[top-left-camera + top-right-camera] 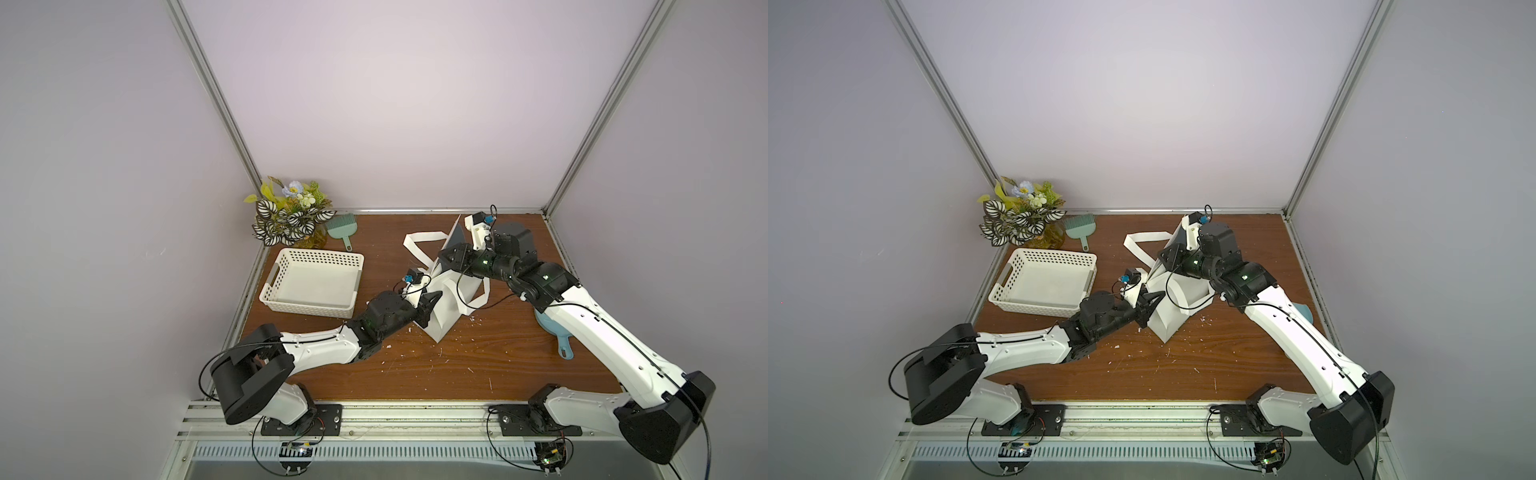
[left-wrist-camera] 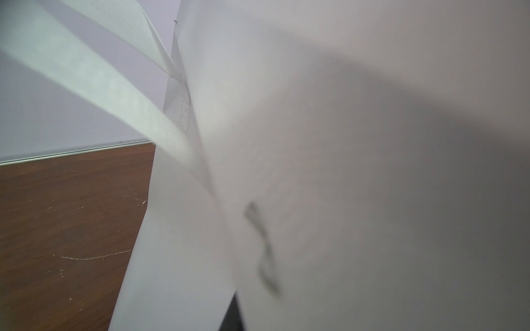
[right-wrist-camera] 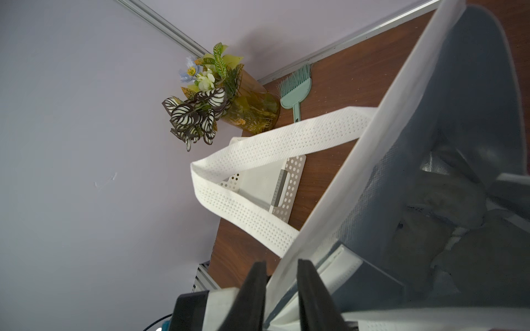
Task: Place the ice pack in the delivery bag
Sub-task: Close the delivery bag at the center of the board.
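Note:
The delivery bag (image 1: 442,320) (image 1: 1167,324) stands open mid-table, white outside with a grey foil lining (image 3: 459,114). My left gripper (image 1: 432,307) is at the bag's left side wall, its jaws slightly open. White fabric (image 2: 344,143) fills the left wrist view, and only a black sliver of finger (image 2: 232,315) shows. My right gripper (image 3: 282,265) (image 1: 444,261) sits at the top rim. Its jaws stand narrowly open, one finger on each side of the hem (image 3: 372,143). The ice pack is not clearly seen; dim grey shapes lie deep in the bag.
A white perforated basket (image 1: 311,282) stands left of the bag. A vase of flowers (image 1: 291,220) and a teal hand brush (image 1: 340,230) are at the back left. A blue scoop (image 1: 555,336) lies under my right arm. One bag handle (image 1: 419,245) loops toward the back.

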Robot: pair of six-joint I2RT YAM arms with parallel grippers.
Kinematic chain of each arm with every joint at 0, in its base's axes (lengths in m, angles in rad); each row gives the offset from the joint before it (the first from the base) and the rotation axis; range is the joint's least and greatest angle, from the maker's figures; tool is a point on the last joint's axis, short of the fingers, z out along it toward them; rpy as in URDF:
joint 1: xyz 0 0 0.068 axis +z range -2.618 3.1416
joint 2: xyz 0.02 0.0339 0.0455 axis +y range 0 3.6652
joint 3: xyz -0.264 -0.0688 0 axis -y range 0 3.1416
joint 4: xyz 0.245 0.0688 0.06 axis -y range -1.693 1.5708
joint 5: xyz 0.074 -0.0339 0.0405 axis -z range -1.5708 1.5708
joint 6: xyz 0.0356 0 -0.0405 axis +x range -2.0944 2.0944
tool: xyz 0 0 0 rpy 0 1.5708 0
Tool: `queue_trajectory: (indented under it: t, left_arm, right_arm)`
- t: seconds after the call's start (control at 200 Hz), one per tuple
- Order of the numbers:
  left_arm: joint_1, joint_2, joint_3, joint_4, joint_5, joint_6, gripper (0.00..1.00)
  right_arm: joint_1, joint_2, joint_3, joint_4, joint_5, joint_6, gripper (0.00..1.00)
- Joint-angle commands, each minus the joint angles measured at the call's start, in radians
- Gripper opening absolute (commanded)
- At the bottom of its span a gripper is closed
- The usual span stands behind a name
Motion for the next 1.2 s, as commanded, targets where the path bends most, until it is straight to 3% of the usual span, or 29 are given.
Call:
queue_trajectory:
  t: [0.0, 0.175, 0.345, 0.55, 0.666, 0.831, 1.196]
  left_arm:
    - [-0.014, 0.017, 0.028, -0.012, 0.032, 0.017, 0.19]
    - [-0.014, 0.021, 0.031, -0.012, 0.036, 0.019, 0.19]
    - [-0.014, 0.023, 0.028, -0.012, 0.039, 0.015, 0.19]
    - [-0.014, 0.022, 0.029, -0.012, 0.039, 0.018, 0.19]
    - [-0.014, 0.020, 0.027, -0.013, 0.032, 0.018, 0.20]
    - [-0.014, 0.022, 0.030, -0.016, 0.029, 0.018, 0.20]
    - [-0.014, -0.001, 0.022, -0.006, 0.008, -0.010, 0.17]
  right_arm:
    - [0.007, -0.012, 0.045, -0.041, 0.003, 0.010, 0.24]
    - [0.008, -0.003, 0.043, -0.041, 0.004, 0.009, 0.19]
    - [0.007, 0.015, 0.076, -0.034, -0.001, 0.008, 0.27]
    - [0.007, 0.047, 0.099, -0.075, 0.009, -0.003, 0.27]
    - [0.008, 0.037, 0.094, -0.089, 0.018, -0.005, 0.20]
    - [0.001, 0.010, 0.071, -0.109, 0.038, -0.012, 0.00]
    - [-0.025, -0.069, -0.017, -0.105, 0.056, 0.007, 0.00]
